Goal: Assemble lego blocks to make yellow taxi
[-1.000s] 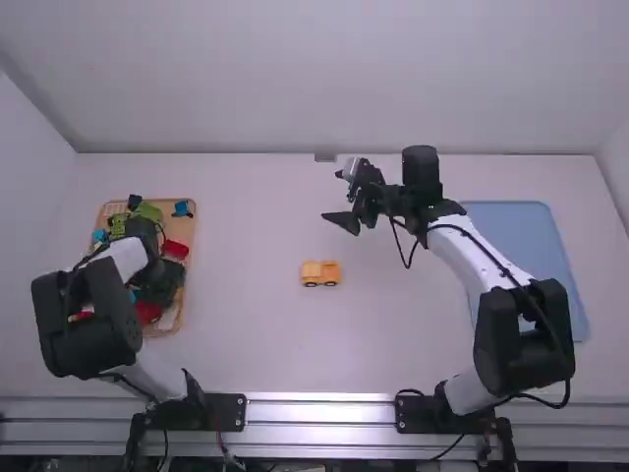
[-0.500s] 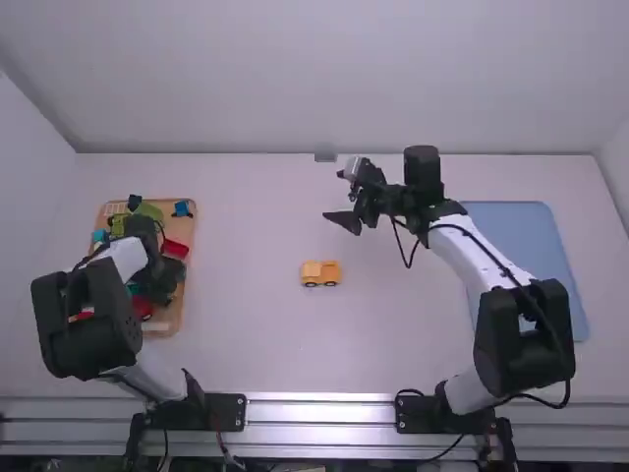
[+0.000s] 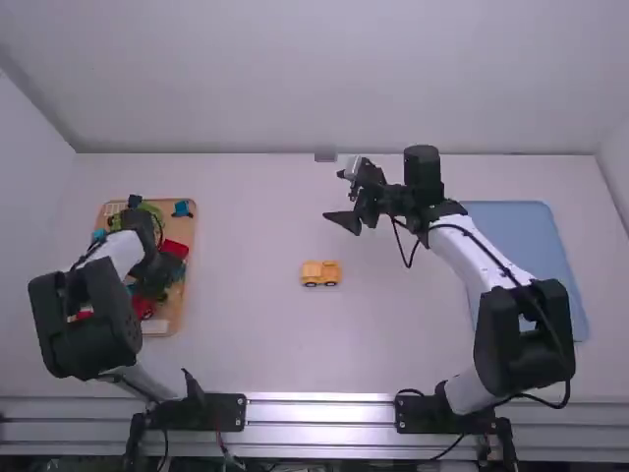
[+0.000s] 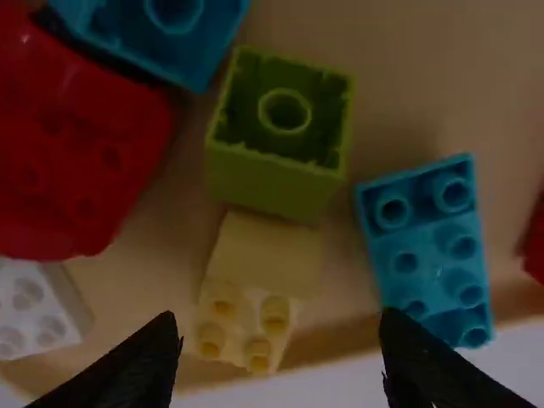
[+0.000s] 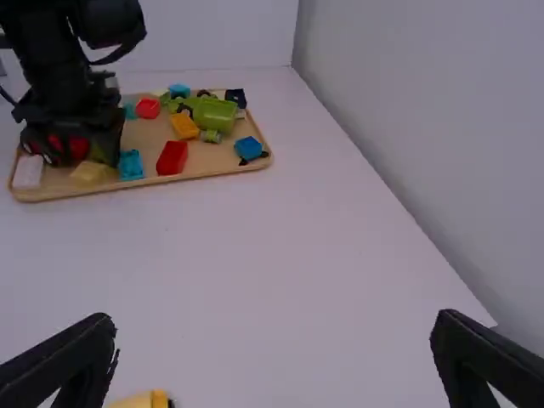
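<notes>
In the near half of the tray (image 3: 177, 317), the left gripper (image 4: 280, 340) is open and empty, its fingers spread to either side of a pale yellow sloped block (image 4: 266, 255). A green block (image 4: 276, 183) crowds the sloped end; whether it touches or overlaps, I cannot tell. If the fingers close off-centre, the yellow block could swivel or drag the green one along; going down too near the rim, a fingertip could catch on it. A pinch on the slope would likely slip.

Out on the table (image 3: 256, 354) stands the orange-yellow wheeled base (image 3: 320, 272), upright, probably the taxi's underpart. Beyond it hangs the right gripper (image 3: 339, 197), open, holding nothing.

The left wrist view gives the yellow block's studs and slope, which the arm hides from above; the high view gives the whole base, cut to a corner in the right wrist view.
</notes>
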Robot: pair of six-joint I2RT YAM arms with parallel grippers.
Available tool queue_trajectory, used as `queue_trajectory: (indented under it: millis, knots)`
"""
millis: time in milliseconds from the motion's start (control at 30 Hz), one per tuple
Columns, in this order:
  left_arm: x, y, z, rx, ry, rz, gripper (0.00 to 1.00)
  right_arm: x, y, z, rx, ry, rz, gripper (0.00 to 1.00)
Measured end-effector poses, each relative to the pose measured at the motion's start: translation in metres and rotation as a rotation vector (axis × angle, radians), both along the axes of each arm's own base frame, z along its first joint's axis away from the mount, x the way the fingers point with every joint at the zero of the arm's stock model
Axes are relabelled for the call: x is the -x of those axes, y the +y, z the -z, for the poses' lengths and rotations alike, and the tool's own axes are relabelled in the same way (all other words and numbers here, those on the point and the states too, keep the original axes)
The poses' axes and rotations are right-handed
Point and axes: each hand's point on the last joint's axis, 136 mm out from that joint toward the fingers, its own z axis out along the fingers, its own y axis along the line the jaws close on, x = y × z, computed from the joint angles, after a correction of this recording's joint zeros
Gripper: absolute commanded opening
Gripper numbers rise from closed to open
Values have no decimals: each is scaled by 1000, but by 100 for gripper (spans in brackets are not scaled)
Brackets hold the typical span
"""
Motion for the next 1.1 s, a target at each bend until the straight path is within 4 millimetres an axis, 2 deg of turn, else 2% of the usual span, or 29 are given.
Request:
queue_trajectory:
  millis: [267,400,500,700,800,900,1033,1100]
  knots:
    - [9,-4,12,0,15,54,61,0,0,0,1,-3,0,99]
    - [0,0,12,-24,-13,132,60,0,0,0,0,-1,-1,99]
    - [-4,2,11,-39,-23,190,66,0,0,0,0,-2,-1,99]
    - [-2,2,21,-59,-38,223,67,0,0,0,-1,0,0,99]
    - [2,1,26,-64,-35,231,60,0,0,-1,-2,-3,1,99]
    - [1,3,25,-74,-39,231,38,0,0,-1,-1,-6,-1,99]
    - [4,1,26,-65,-25,230,26,0,0,-1,0,-7,-1,99]
    - [9,-1,23,-44,4,232,15,0,0,-1,-1,-6,-1,99]
